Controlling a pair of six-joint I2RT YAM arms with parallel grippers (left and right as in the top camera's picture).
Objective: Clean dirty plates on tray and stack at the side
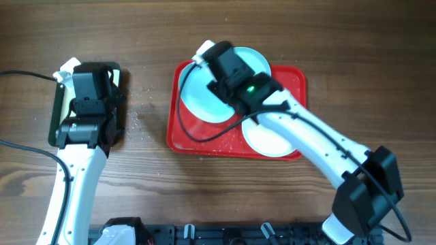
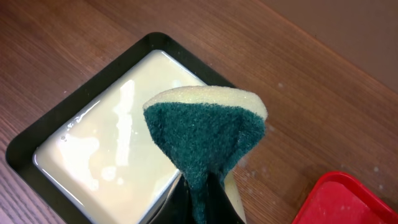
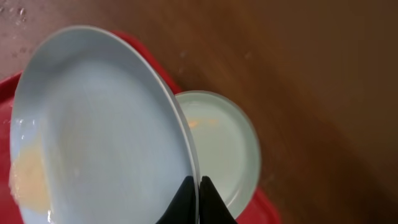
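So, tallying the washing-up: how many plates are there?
3: a pale blue plate in the right claw over the left of the tray, another at its far edge, a white plate near right. The arm may hide more.

Open surface (image 1: pixel 146 82) runs between the dark-rimmed cream tray (image 1: pixel 53 116) and the red tray (image 1: pixel 178 141); passage there is unobstructed, fine specks (image 1: pixel 139 119) only. The left arm (image 1: pixel 78 177) covers most of the cream tray. The right arm (image 1: pixel 306 133) crosses the red tray's right half diagonally, overhanging the white plate (image 1: pixel 269 139). A tilted pale blue plate (image 1: pixel 204 95) blocks the tray's left half. Surface beyond the red tray's upper right corner lies open.
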